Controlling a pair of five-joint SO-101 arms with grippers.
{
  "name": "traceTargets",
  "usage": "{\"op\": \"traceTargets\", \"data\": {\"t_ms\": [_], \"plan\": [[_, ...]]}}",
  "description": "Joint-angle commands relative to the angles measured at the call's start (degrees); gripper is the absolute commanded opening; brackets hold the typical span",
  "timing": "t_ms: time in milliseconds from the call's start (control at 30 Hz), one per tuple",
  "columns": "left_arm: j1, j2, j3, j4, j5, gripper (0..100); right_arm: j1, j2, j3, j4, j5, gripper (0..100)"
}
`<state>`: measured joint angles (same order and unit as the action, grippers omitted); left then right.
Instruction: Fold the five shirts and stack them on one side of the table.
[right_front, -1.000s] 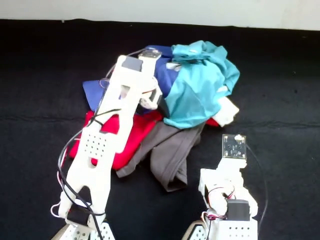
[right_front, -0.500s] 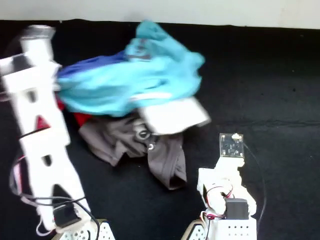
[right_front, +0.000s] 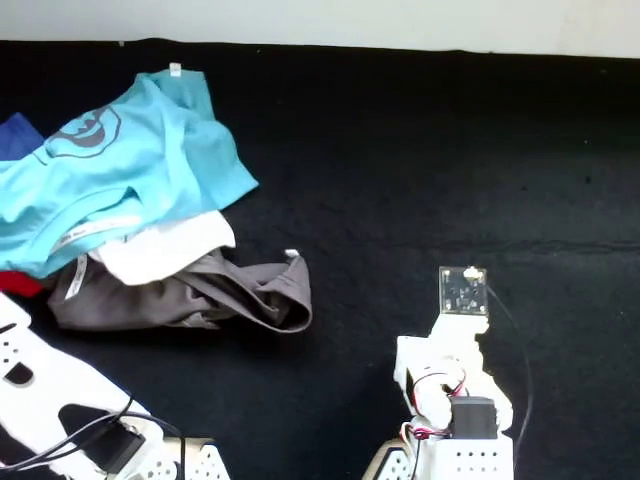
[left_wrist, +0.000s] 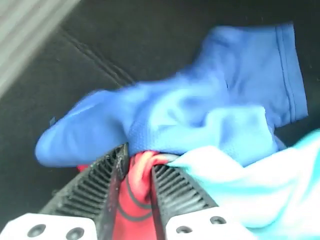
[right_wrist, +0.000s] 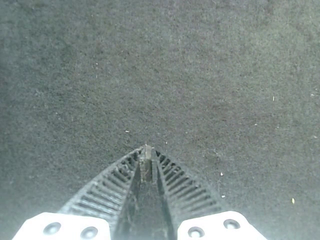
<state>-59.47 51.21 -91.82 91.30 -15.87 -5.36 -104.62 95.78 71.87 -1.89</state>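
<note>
Red knit fabric, a fold of the red shirt (left_wrist: 131, 210), is pinched between the ribbed jaws of the left end effector (left_wrist: 137, 161), which are drawn narrow on it. Just beyond lie the royal-blue short-sleeved shirt (left_wrist: 240, 65) and an edge of the turquoise printed shirt (right_front: 130, 170). All the garments sit in one unfolded heap at the left of the black cloth-covered worktop (right_front: 450, 150), with a white garment (right_front: 165, 248) and a grey shirt (right_front: 200, 295) on its near side. The right end effector (right_wrist: 146, 156) is closed on nothing, low over bare worktop at the near right.

The step in hand appears to be dragging the whole heap to the left side. The red shirt lies under the others, so a low, slow pull to the left should bring them along. Each shirt should be spread flat before any fold.

The heap runs past the left edge of the high view, cutting off the blue and red shirts. How much red cloth is gripped cannot be told. Collars and sleeves are mostly buried.
</note>
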Motion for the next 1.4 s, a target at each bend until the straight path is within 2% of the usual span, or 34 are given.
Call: {"op": "traceTargets", "data": {"t_ms": [0, 133, 300, 533, 667, 833, 933, 1100, 1167, 1300, 1367], "plan": [[1.27, -1.36, -3.03, 4.75, -0.97, 13, 0.66, -0.57, 7.78, -0.4, 0.62, 0.6], [2.59, -1.19, -3.3, 8.97, -2.37, 28, 0.66, -0.57, 7.78, -0.4, 0.62, 0.6], [7.69, -6.37, -2.68, 10.29, -2.29, 26, 0.66, -0.57, 7.78, -0.4, 0.62, 0.6], [20.79, -11.12, 1.54, 10.46, -2.29, 25, 0.66, -0.57, 7.78, -0.4, 0.62, 0.6], [27.38, -19.56, 20.53, 10.73, -2.2, 25, 0.66, -0.57, 7.78, -0.4, 0.62, 0.6], [35.91, -34.51, 60.97, 9.93, -2.81, 25, 0.66, -0.57, 7.78, -0.4, 0.62, 0.6], [39.6, -36.88, 78.9, -2.46, -2.55, 25, 0.66, -0.57, 7.78, -0.4, 0.62, 0.6], [38.46, -33.98, 92.7, -24.79, -2.46, 25, 0.66, -0.57, 7.78, -0.4, 0.62, 0.6], [36.97, -31.78, 94.81, -29.27, -2.81, 25, 0.66, -0.57, 7.78, -0.4, 0.62, 0.6], [31.34, -25.89, 93.14, -31.74, -3.69, 25, -1.45, -0.57, 7.69, -0.75, 0.62, 0.6], [27.3, -23.87, 89.8, -31.56, -6.33, 19, -3.56, -0.57, 7.6, -0.66, 0.62, 0.6]]}}
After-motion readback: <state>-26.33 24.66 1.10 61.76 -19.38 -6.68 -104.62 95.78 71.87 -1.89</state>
